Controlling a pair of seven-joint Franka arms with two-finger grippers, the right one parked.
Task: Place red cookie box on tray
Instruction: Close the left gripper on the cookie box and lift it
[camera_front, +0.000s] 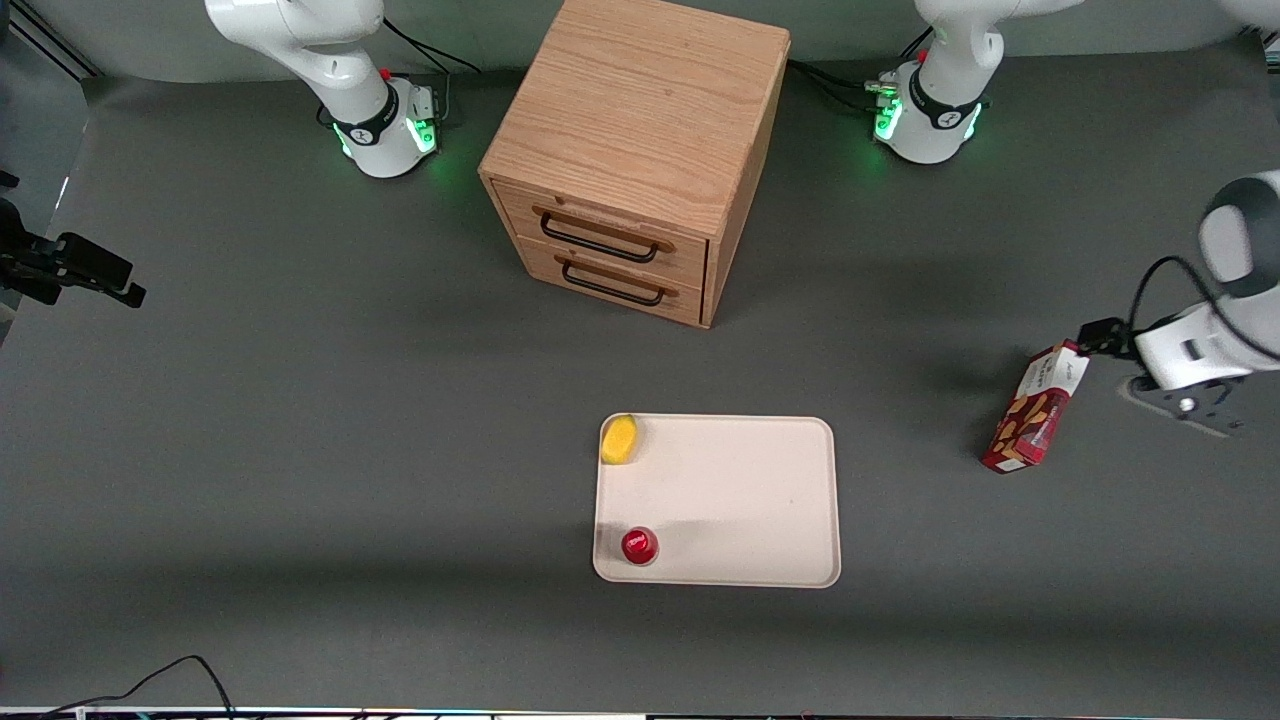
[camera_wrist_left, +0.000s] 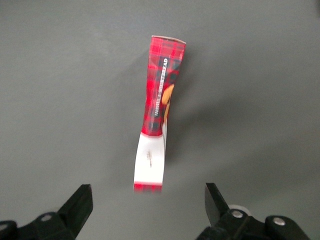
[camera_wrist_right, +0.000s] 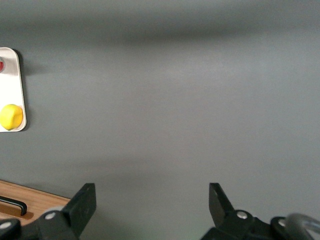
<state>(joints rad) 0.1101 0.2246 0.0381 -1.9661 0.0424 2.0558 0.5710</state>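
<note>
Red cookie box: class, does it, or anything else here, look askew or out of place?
The red cookie box stands tilted on the table, off the tray, toward the working arm's end. The gripper is at its top end, jaws open on either side. On the tray sit a yellow fruit and a red can.

table (camera_front: 300, 450): grey | on it: tray (camera_front: 740, 500), wooden drawer cabinet (camera_front: 635, 150), red cookie box (camera_front: 1035, 420)

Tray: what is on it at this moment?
The tray holds a yellow lemon-like fruit in one corner and a small red can nearer the front camera. The red cookie box stands on the table toward the working arm's end, beside the open pincer.
</note>
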